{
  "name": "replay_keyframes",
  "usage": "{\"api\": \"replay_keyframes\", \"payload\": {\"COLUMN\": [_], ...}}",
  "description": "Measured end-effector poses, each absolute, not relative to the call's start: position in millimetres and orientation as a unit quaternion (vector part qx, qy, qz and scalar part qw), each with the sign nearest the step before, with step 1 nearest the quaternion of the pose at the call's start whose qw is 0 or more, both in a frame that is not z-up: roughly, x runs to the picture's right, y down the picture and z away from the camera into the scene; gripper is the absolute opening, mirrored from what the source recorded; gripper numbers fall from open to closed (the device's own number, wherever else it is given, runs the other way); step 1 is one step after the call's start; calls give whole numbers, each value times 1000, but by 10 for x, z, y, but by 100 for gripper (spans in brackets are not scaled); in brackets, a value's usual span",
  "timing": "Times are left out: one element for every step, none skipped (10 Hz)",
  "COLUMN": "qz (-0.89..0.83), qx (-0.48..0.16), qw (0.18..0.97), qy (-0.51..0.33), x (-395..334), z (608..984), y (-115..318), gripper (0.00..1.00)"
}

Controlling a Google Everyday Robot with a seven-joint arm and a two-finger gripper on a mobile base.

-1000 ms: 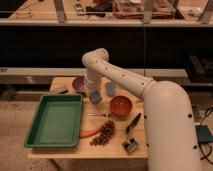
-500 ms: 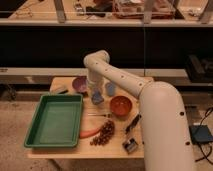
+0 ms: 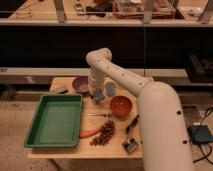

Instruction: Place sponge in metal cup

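Note:
My gripper [image 3: 96, 90] points straight down at the back middle of the table, between the maroon dish [image 3: 80, 84] and the light blue plastic cup [image 3: 110, 88]. A small pale blue-grey block, the sponge [image 3: 97, 95], shows right at the gripper's tip, just above or on the tabletop. I cannot tell whether it is held. The metal cup does not show as a separate thing; it may be hidden by the gripper and the sponge.
A green tray [image 3: 55, 120] fills the table's left. A grey cloth [image 3: 60, 90] lies behind it. An orange bowl [image 3: 120, 105] sits right of the gripper. A red pepper [image 3: 90, 132], grapes [image 3: 104, 134] and dark utensils [image 3: 132, 123] lie at the front.
The gripper has shifted slightly to the right over the same spot. The objects on the table have not moved.

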State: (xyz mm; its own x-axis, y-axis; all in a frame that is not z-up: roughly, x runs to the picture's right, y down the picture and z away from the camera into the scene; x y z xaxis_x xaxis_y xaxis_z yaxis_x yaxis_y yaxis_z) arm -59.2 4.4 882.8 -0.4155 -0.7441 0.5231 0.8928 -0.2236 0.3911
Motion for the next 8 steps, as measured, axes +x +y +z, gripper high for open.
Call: {"api": "replay_keyframes", "payload": {"qz": [-774,-774,-775,-776,-777,-777,-777,-778], "qx": [-111,-108,-106,-104,-104,-104,-104,-105], "qw": [531,531,531,530,529,529,528,528], "qy": [-328,-327,-325,-324,-325,-325,-325,-325], "x": [-582,-577,-588,-611,-633,-640,-638,-634], "z": [8820,8816,8813,8815,8827,8838,8844,8849], "y": [10,-14,-44,-60,-55,-53,-54,-51], "gripper": [23,23,23,23,23,23,23,23]}}
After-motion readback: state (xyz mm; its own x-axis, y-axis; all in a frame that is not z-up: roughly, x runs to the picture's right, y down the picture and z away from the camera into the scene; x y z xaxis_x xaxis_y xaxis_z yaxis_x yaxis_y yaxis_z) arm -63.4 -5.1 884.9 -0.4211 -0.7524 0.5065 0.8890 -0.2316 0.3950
